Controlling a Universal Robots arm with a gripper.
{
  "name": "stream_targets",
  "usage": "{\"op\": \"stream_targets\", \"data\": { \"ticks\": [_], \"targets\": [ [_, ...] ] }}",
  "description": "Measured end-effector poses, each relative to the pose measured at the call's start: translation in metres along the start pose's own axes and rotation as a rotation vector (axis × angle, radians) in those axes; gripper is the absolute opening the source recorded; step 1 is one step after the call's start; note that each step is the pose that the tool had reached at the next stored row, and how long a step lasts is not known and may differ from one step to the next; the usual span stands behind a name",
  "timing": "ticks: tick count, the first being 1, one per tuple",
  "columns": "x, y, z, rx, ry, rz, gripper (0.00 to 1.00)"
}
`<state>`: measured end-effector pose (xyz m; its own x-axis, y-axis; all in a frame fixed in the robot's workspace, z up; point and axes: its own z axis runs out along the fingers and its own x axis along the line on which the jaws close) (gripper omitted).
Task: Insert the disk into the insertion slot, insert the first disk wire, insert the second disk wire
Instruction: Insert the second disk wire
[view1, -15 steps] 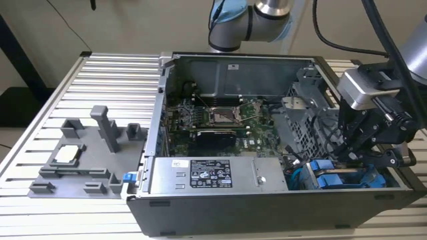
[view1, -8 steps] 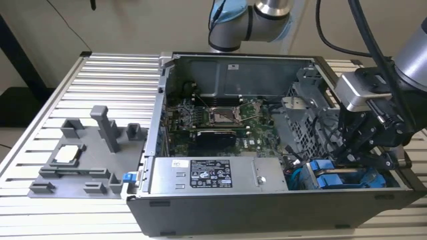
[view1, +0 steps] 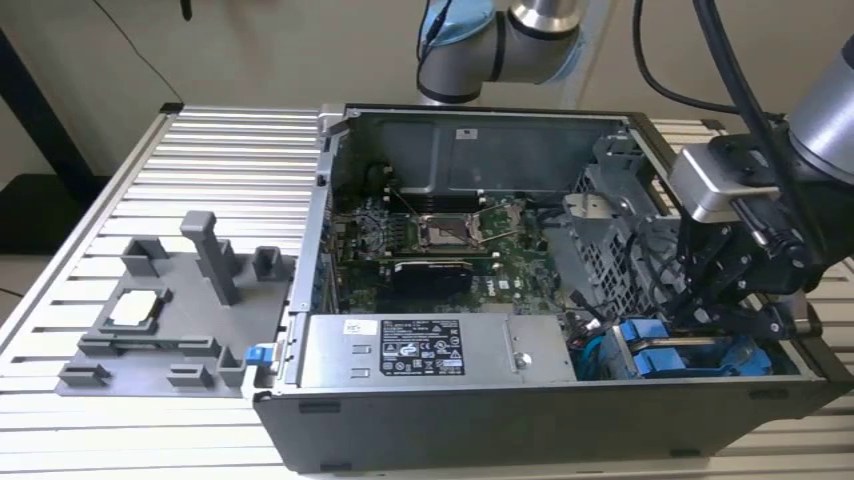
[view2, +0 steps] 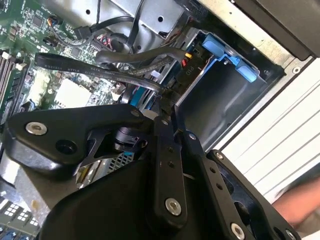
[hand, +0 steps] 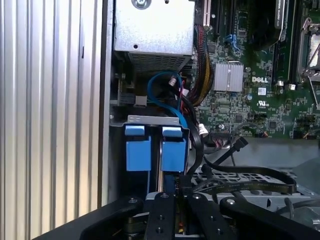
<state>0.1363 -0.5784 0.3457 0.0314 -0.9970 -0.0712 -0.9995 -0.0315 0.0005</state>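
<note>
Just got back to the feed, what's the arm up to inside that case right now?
The gripper is down in the open computer case, at the drive cage on the exterior view's right. Two blue carrier frames sit side by side in the cage. The fingers are pressed together on a black cable beside the drive bay.

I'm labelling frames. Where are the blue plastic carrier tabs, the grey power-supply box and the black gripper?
Blue plastic carrier tabs (hand: 138, 154), first wrist view: left tab's face.
Grey power-supply box (view1: 420, 348), exterior view: its label.
Black gripper (view2: 166, 111), second wrist view: fingertips.
</note>
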Motion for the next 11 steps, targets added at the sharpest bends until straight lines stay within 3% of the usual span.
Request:
{"op": "stream_targets", "data": {
  "ticks": [11],
  "targets": [
    [-0.0042,-0.0019,0.0022,0.0033,0.0001,0.046,0.16]
  ]
}}
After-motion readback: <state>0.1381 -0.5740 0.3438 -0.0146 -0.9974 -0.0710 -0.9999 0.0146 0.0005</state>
